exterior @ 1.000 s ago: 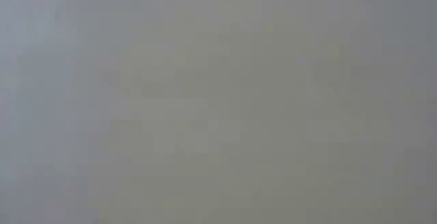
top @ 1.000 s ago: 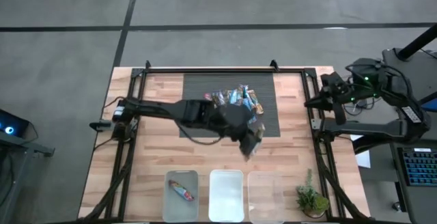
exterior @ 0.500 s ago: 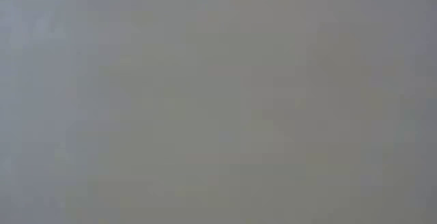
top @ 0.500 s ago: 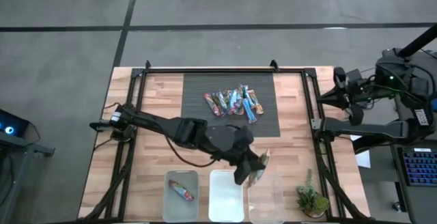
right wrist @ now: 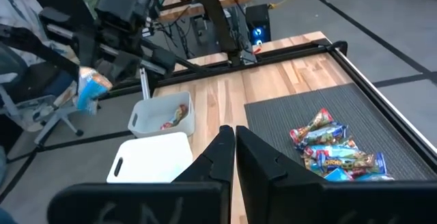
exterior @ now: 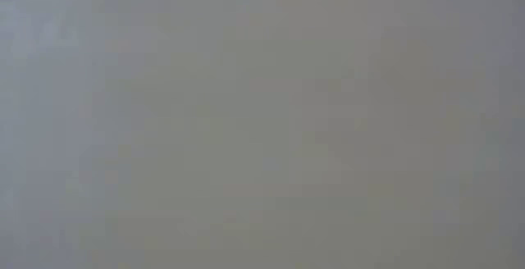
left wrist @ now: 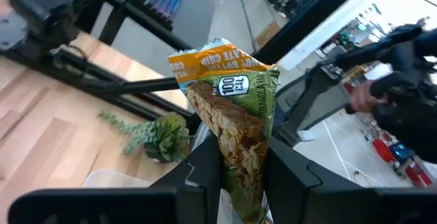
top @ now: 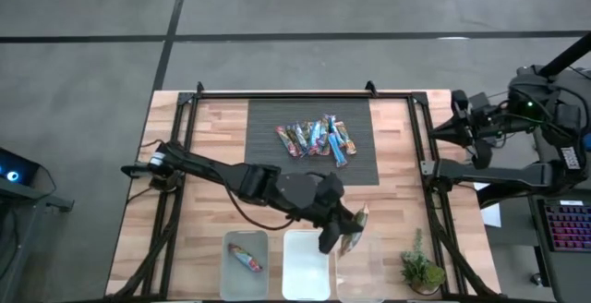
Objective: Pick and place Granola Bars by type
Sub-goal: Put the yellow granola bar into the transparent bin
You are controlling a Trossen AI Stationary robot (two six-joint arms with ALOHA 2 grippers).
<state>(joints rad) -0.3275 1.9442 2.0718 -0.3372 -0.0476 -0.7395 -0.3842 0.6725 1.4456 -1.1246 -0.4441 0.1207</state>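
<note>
My left gripper (top: 338,235) reaches out over the near right of the table and is shut on a granola bar (left wrist: 231,108) in a green and orange wrapper, above the right clear bin (top: 362,268). Several more granola bars (top: 319,139) lie in a pile on the dark mat; the right wrist view shows the same pile of bars (right wrist: 333,153). One bar (top: 245,257) lies in the left bin (top: 246,264). My right gripper (right wrist: 234,145) is shut on nothing and waits over the table's right edge. The low view is a blank grey. My left gripper pinches the bar between its two fingers (left wrist: 202,168), one on each side edge of the wrapper's lower half (left wrist: 240,154). The crimped orange end (left wrist: 205,59) sticks out past the fingertips. The bar is lifted clear, above the right bin.
Three bins stand in a row along the near edge, with the middle bin (top: 306,264) between the other two. A small green plant (top: 420,270) stands right of the bins. Black frame rails (top: 427,169) run along the table's sides.
My left gripper has carried the bar from beside the pile on the mat toward the near edge and the right, and now hangs over the right bin. My right arm drew back a little toward the table's right early on, then kept still.
</note>
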